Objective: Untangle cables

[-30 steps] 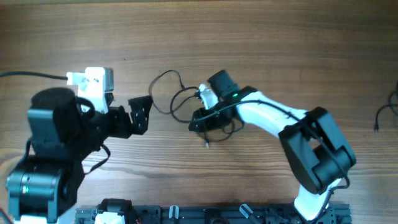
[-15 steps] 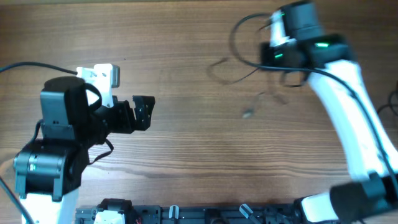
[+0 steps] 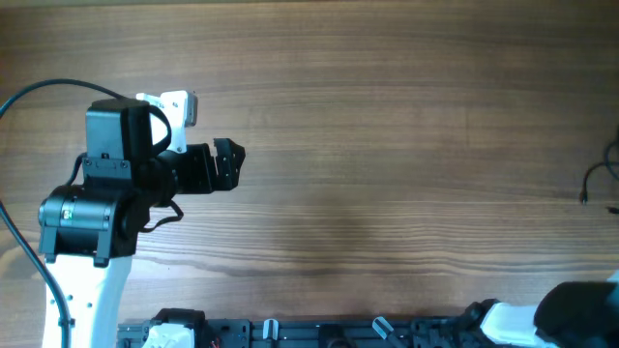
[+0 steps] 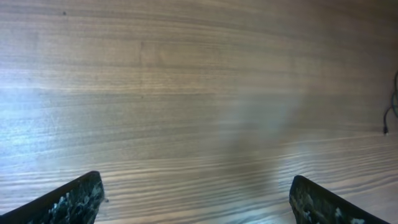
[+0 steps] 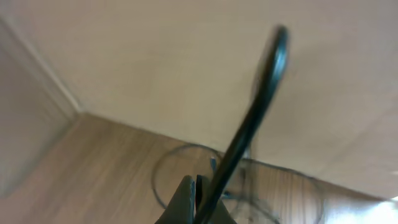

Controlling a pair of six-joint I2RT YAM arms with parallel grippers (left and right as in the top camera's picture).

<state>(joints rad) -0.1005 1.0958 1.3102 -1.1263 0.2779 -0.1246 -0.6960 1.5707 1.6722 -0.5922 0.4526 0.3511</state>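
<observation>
1. Thin cable loops (image 5: 180, 148): faint and blurred just beyond the tips of the right claw (image 5: 198, 202), apparently hanging from them, up off the table (image 3: 387, 116).
2. Probably very light, limp and a little slippery. Likely to sag, swing and catch on itself, so better no hard pulling against a knot.
3. Best taken on a free, straight run near a plug end, not in the middle of the crossings. Plug ends not to be made out here.
4. Right claw: pinched fully closed, seemingly on the cord. A blurred dark strand (image 5: 249, 118) rising from the same pinch; impossible to say whether cord or arm wiring.
5. A second cable (image 3: 592, 182): lying on the table far ahead of the left claw (image 3: 235, 164), well apart from it.
6. Left claw: spread wide, holding nothing, hovering over bare wood.
</observation>
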